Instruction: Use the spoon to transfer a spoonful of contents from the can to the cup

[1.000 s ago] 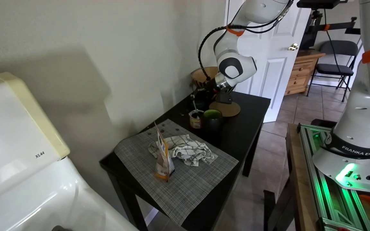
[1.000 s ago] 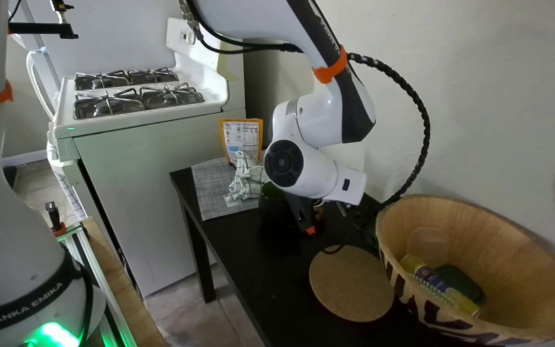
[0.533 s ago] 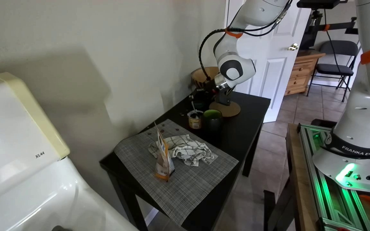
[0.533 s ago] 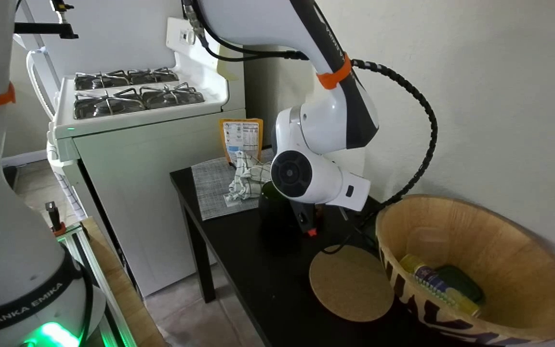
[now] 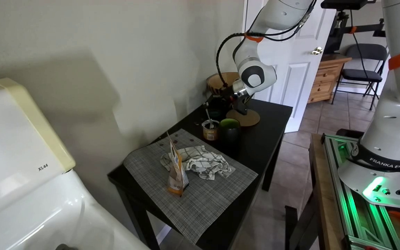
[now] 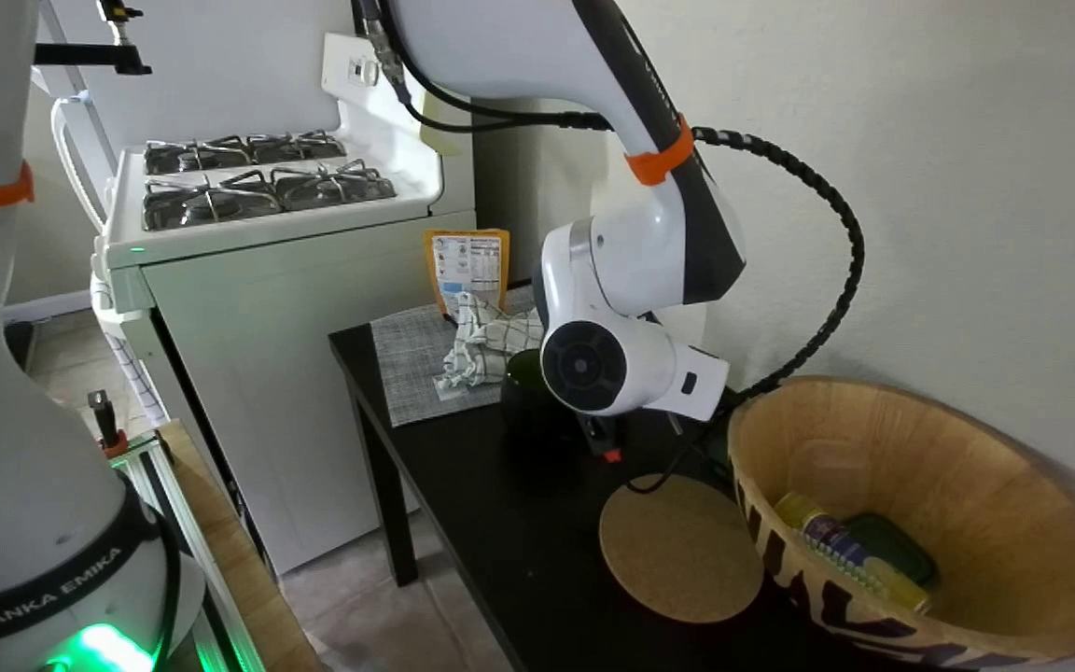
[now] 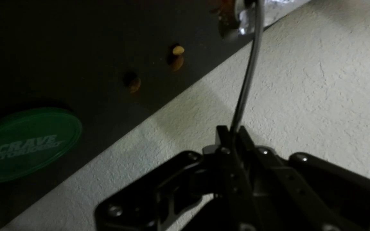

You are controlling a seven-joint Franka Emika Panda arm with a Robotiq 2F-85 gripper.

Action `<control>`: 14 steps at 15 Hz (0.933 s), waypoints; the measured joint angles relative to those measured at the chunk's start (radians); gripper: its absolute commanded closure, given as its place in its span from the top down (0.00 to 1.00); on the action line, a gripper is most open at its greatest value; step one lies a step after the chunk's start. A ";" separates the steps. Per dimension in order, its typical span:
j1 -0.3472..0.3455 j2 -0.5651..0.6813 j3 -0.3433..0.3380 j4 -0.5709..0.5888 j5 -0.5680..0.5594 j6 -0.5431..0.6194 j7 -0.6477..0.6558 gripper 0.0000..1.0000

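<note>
The thin grey metal spoon (image 7: pixel 251 64) should, I judge, be light and stiff, its narrow handle apt to twist or slip under a sideways load, so the hold belongs square on that handle, clear of the bowl. The black end effector (image 7: pixel 234 134) is clenched on the handle, the rest jutting out beyond its grip. In an exterior view the spoon slants down from the end effector to the mouth of the small, orange-labelled metal can (image 5: pixel 210 133), how deep I cannot tell; just beside, on the black bench (image 5: pixel 273 116), stands the dark, round, green-lined cup (image 5: pixel 230 133)
</note>
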 measured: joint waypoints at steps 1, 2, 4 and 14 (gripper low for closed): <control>-0.004 0.001 -0.002 -0.001 -0.004 -0.017 0.002 0.02; -0.009 0.003 -0.003 -0.002 -0.009 -0.034 0.004 0.02; -0.020 0.006 -0.005 -0.004 -0.024 -0.074 0.013 0.02; -0.069 0.025 -0.016 -0.011 -0.132 -0.239 0.053 0.02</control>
